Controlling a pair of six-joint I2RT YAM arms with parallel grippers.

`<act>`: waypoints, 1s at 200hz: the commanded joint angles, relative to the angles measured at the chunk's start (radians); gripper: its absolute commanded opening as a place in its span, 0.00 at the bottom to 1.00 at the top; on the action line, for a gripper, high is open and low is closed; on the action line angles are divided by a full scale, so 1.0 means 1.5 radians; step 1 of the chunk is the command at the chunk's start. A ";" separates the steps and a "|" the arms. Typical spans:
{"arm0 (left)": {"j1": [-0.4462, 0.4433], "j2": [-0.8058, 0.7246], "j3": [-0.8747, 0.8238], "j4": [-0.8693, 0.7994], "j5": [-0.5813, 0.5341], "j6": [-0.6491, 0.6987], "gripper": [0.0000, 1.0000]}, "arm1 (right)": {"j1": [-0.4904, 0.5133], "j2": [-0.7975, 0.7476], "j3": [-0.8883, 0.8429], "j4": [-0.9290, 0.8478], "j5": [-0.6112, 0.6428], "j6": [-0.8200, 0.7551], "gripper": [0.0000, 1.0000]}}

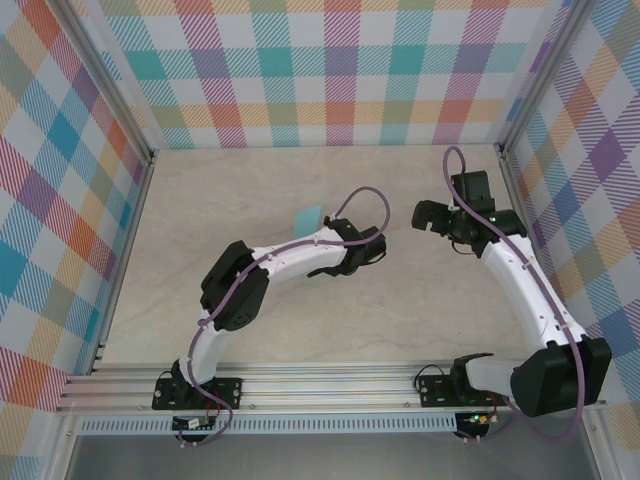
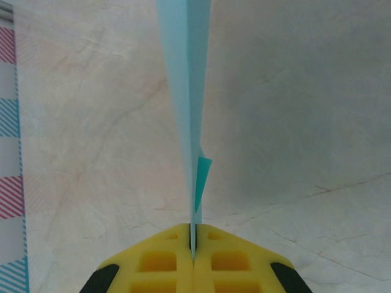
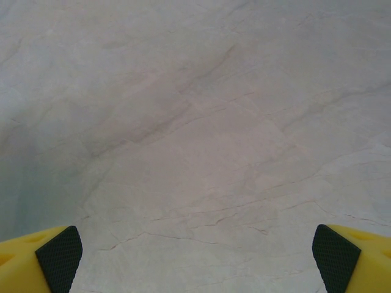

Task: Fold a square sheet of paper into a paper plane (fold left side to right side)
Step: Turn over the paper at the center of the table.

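Close to the front runs a metal rail (image 1: 300, 385), and both arms are bolted to it. The left arm (image 1: 260, 270) bends out over the pale surface (image 1: 400, 320) toward the middle. The left jaws are squeezed tight on the paper plane (image 2: 186, 91). Its two yellow fingers (image 2: 165, 262) meet with only the thin blue paper between them. From the left wrist the paper is seen edge on, like a long thin blade pointing away. A small darker flap (image 2: 201, 174) sticks out from one side near the fingers. I cannot tell if the far end of the paper rests on the surface or hangs above it.

Further out, a bit of the paper plane (image 1: 308, 217) peeks out just beside the left arm. The right arm (image 1: 530, 290) reaches up the right side. The right jaws are spread wide with nothing in them. Under its fingers (image 3: 55, 250) is bare surface. They are well apart from the paper. Behind it all stands the checked wall (image 1: 330, 70).

What could go wrong? I think the hold is only on a thin edge, so the paper could slip out if the arm moves fast. The little flap could catch and pull the fold open. If the right jaws come in crooked, they could bend or crush the paper. If the left jaws let go too soon, the folded sides may spring apart.
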State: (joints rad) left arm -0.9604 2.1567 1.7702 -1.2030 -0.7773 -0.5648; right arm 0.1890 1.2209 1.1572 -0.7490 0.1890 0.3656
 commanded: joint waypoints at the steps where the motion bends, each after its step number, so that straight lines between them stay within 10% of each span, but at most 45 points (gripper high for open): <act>1: 0.003 0.040 0.055 -0.015 0.069 0.006 0.00 | -0.007 -0.026 -0.015 -0.016 0.039 0.003 1.00; 48: 0.028 0.107 0.109 -0.011 0.211 0.029 0.00 | -0.011 -0.030 -0.036 -0.031 0.033 -0.020 1.00; 118: 0.057 0.077 0.191 0.023 0.347 0.088 0.47 | -0.012 0.001 -0.043 -0.021 -0.087 -0.053 1.00; 200: 0.174 -0.260 -0.165 0.306 0.538 0.065 0.72 | 0.015 0.179 -0.046 0.163 -0.476 0.017 0.79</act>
State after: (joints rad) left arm -0.7792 1.9156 1.6756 -0.8997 -0.0700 -0.4339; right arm 0.1802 1.4090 1.0935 -0.6411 -0.3019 0.3321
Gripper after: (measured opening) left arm 0.706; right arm 0.824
